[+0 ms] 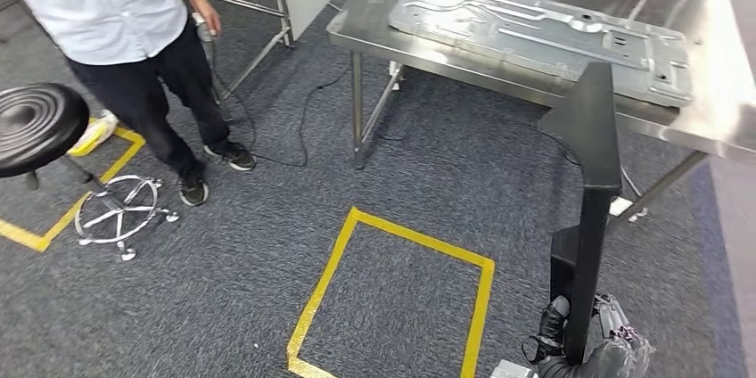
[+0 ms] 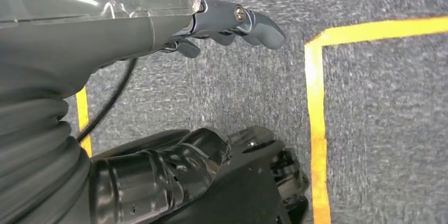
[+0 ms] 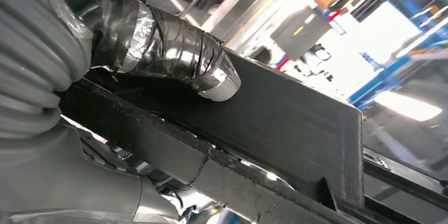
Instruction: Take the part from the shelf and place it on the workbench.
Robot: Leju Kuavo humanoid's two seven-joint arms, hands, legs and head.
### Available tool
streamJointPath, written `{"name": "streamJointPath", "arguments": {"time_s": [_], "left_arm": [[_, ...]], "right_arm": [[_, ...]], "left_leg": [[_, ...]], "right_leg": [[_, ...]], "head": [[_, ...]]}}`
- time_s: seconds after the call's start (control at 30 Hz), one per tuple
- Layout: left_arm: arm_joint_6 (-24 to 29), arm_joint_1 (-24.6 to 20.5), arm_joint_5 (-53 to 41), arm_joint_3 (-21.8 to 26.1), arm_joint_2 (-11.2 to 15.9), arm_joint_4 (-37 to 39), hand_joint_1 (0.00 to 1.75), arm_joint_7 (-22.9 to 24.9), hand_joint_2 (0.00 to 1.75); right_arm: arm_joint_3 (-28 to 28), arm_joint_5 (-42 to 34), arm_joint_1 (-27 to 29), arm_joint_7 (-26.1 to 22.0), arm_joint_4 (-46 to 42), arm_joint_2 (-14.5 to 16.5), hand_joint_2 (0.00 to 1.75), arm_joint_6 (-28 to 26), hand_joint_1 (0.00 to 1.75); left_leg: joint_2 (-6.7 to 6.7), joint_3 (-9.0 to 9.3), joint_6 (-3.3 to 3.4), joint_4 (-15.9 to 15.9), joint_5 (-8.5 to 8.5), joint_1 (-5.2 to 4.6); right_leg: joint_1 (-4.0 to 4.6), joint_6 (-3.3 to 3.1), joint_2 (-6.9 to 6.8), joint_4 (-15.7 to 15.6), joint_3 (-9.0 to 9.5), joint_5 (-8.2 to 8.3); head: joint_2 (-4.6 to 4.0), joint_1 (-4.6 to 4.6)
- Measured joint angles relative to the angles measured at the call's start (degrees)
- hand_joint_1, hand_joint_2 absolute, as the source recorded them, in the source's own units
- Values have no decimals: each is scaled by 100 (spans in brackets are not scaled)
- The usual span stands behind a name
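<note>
One relation governs our next move: black part [image 1: 588, 200] held upright in our right hand [image 1: 595, 349], long axis running up toward workbench [image 1: 713, 119] ahead and slightly right, top end overlapping bench edge from head view. Right hand wraps part's lower end; taped thumb [image 3: 174, 55] presses its flat face. Left hand [image 2: 232, 23] hangs over carpet, fingers loosely curled, holding nothing. Metal panel [image 1: 544, 35] already lies on bench. Hidden: part's bottom end behind hand; gap to bench unclear.
</note>
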Motion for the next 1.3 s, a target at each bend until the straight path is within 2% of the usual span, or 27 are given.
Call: {"name": "streamJointPath", "arguments": {"time_s": [0.03, 0.07, 0.13, 0.2, 0.27, 0.3, 0.37, 0.43, 0.47, 0.5, 0.53, 0.57, 0.6, 0.67, 0.7, 0.8, 0.83, 0.9, 0.97, 1.0, 1.03, 1.07, 1.1, 1.17, 1.2, 1.27, 1.3], "left_arm": [[0, -3, -1, 0, 0, 0, 0, -1, 175], [-1, -8, -1, 0, -2, 0, 0, -1, 175], [-2, -12, -2, 0, -5, 0, 0, -3, 175], [-2, -22, -1, 0, -5, 0, 0, -4, 175], [-2, -43, -1, 0, -6, 0, 0, -5, 175], [-3, -53, -1, 0, -6, 0, 0, -6, 175], [-7, -56, -1, 0, -6, 0, 0, -9, 175], [-17, -35, 0, 0, -5, 0, 0, -15, 175], [-29, -22, 0, 0, -5, 0, 0, -20, 175], [-46, -10, 0, 0, -5, 0, 0, -29, 175], [-74, -4, 0, 0, -4, 0, 0, -45, 175], [-108, -2, -1, 0, -2, 0, 0, -67, 175], [-149, -3, -2, 0, 0, 0, 0, -90, 175], [-210, -10, -10, 0, 3, 0, 0, -136, 175], [-226, -15, -14, 0, 4, 0, 0, -155, 175], [-234, -24, -21, 0, 8, 0, 0, -184, 175], [-237, -23, -22, 0, 9, 0, 0, -187, 175], [-254, -23, -22, 0, 10, 0, 0, -194, 175], [-289, -14, -24, 0, 13, 0, 0, -203, 175], [-303, -8, -26, 0, 15, 0, 0, -207, 175], [-316, -5, -29, 0, 18, 0, 0, -213, 175], [-323, -5, -32, 0, 20, 0, 0, -217, 175], [-325, -6, -34, 0, 20, 0, 0, -223, 175], [-328, -8, -35, 0, 19, 0, 0, -232, 175], [-328, -8, -35, 0, 19, 0, 0, -235, 175], [-328, -12, -35, 0, 19, 0, 0, -239, 175], [-328, -15, -35, 0, 19, 0, 0, -239, 175]], "right_arm": [[1, 2, 2, 4, 6, -1, 175, 0, 175], [2, 6, 2, 9, 10, -1, 175, 0, 175], [8, 14, -3, 15, 12, -2, 175, 1, 175], [16, 17, -6, 23, 12, -3, 175, 1, 175], [20, 18, 1, 33, 11, -4, 175, -1, 175], [20, 17, 6, 37, 11, -4, 175, -1, 175], [27, 17, 5, 43, 10, -5, 175, -1, 175], [45, 16, -4, 60, 12, -5, 175, 0, 175], [56, 12, -5, 81, 16, -8, 175, 1, 175], [64, 8, -5, 112, 23, -16, 175, 1, 175], [74, 5, -5, 153, 34, -29, 175, 1, 175], [89, 13, -5, 198, 49, -50, 175, 1, 175], [110, 35, -6, 243, 64, -76, 175, 1, 175], [172, 113, -15, 308, 95, -130, 175, 1, 175], [201, 157, -20, 322, 108, -150, 175, 1, 175], [250, 237, -26, 343, 137, -194, 175, 1, 175], [256, 254, -28, 352, 143, -209, 175, 1, 175], [261, 314, -44, 367, 153, -232, 175, 1, 175], [262, 391, -58, 371, 176, -246, 175, 1, 175], [263, 413, -58, 373, 193, -253, 175, 1, 175], [263, 425, -58, 375, 210, -261, 175, 1, 175], [264, 430, -58, 379, 223, -268, 175, 1, 175], [267, 432, -58, 381, 232, -273, 175, 1, 175], [276, 437, -68, 383, 239, -277, 175, 1, 175], [285, 438, -73, 382, 240, -279, 175, 1, 175], [305, 439, -75, 383, 243, -282, 175, 1, 175], [312, 439, -73, 383, 243, -284, 175, 1, 175]], "left_leg": [[74, 12, -8, 3, -15, 0], [141, 34, -21, 5, -35, 0], [256, 85, -67, 12, -86, -16], [345, 127, -128, 10, -128, -44], [426, 172, -187, -10, -153, -54], [388, 187, -219, 10, -188, -46], [136, 61, -264, 326, -409, -24], [-112, -302, -275, 1067, -771, -15], [-153, -495, -278, 1428, -888, -14], [-169, -625, -280, 1634, -899, -15], [-173, -657, -279, 1622, -789, -15], [-177, -588, -274, 1392, -582, -13], [-194, -447, -262, 1010, -337, -11], [-248, -205, -224, 364, -51, -19], [-271, -152, -200, 212, -12, -24], [-264, -140, -95, 153, 13, -33], [-251, -134, -52, 130, 34, -28], [-217, -129, 5, 96, 62, -17], [-179, -135, 29, 93, 45, -26], [-161, -132, 35, 94, 33, -30], [-148, -123, 38, 94, 17, -31], [-140, -105, 32, 94, 7, -31], [-136, -80, 21, 94, -6, -31], [-130, -40, -22, 96, -37, -43], [-127, -31, -51, 94, -48, -50], [-113, -16, -116, 68, -64, -58], [-104, -2, -148, 61, -77, -55]], "right_leg": [[-9, 5, -21, -93, 48, 111], [-15, -1, -75, -406, 216, 303], [13, -48, -315, -1162, 615, 595], [63, -118, -445, -1499, 780, 647], [74, -181, -338, -1515, 770, 648], [61, -209, -280, -1534, 774, 658], [29, -279, -165, -1573, 788, 681], [31, -328, -62, -1575, 789, 677], [36, -342, -10, -1569, 789, 670], [41, -351, 41, -1561, 794, 663], [43, -354, 87, -1551, 803, 653], [43, -349, 129, -1539, 817, 642], [41, -335, 162, -1525, 830, 626], [56, -283, 206, -1479, 827, 595], [64, -252, 218, -1465, 816, 589], [54, -159, 221, -1456, 801, 589], [48, -128, 182, -1389, 775, 534], [34, -76, 75, -951, 579, 260], [26, -35, 17, -244, 233, -51], [22, -23, 9, -9, 116, -100], [20, -19, 4, 25, 97, -38], [19, -26, -5, -166, 194, 118], [21, -45, -23, -540, 389, 325], [50, -106, -80, -1252, 754, 554], [69, -140, -100, -1441, 845, 575], [102, -202, -91, -1514, 864, 540], [85, -234, -79, -1541, 886, 543]], "head": [[0, 1], [0, 0], [0, 0], [0, -4], [0, -7], [0, -7], [0, -10], [0, -13], [0, -14], [0, -14], [0, -14], [0, -14], [0, -14], [0, -11], [0, -9], [0, -7], [0, -4], [0, -1], [0, -1], [0, -1], [0, -1], [0, -1], [0, -1], [0, -2], [0, -3], [0, -3], [0, -5]]}}
